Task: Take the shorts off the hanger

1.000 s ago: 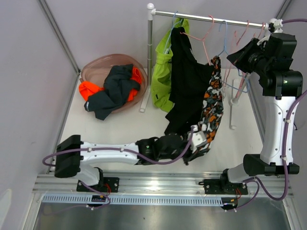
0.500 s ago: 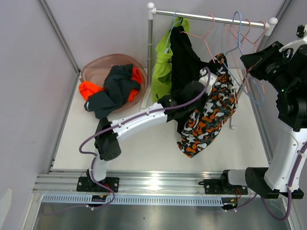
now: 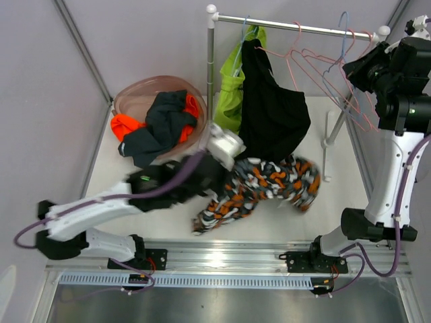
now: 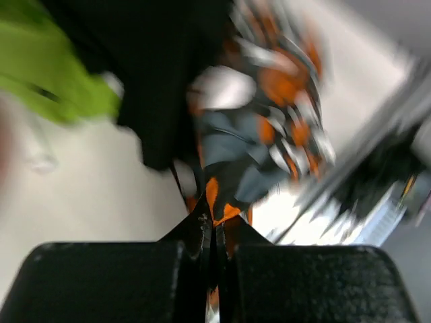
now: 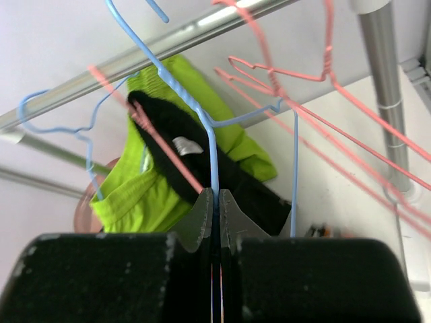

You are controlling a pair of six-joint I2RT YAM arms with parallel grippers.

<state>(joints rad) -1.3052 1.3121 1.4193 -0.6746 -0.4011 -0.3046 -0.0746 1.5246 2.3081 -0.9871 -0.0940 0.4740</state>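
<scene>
The orange, black and white patterned shorts (image 3: 266, 185) are off the hanger and hang blurred just above the table in the top view. My left gripper (image 3: 230, 165) is shut on one edge of them; in the left wrist view the fabric (image 4: 259, 145) is pinched between the closed fingertips. My right gripper (image 3: 349, 67) is shut on the wire of the bare blue hanger (image 3: 344, 30) up near the rail's right end. In the right wrist view that blue wire (image 5: 210, 141) runs straight into the closed jaws.
A metal rail (image 3: 296, 25) on two posts holds lime green shorts (image 3: 229, 101), a black garment (image 3: 269, 114) and several bare pink hangers (image 3: 316, 67). A pink basin (image 3: 135, 94) with dark and orange clothes sits at the back left.
My left arm swung up and to the left, pulling the patterned shorts off the blue hanger. My right gripper stayed shut on the hanger, which now hangs bare.
</scene>
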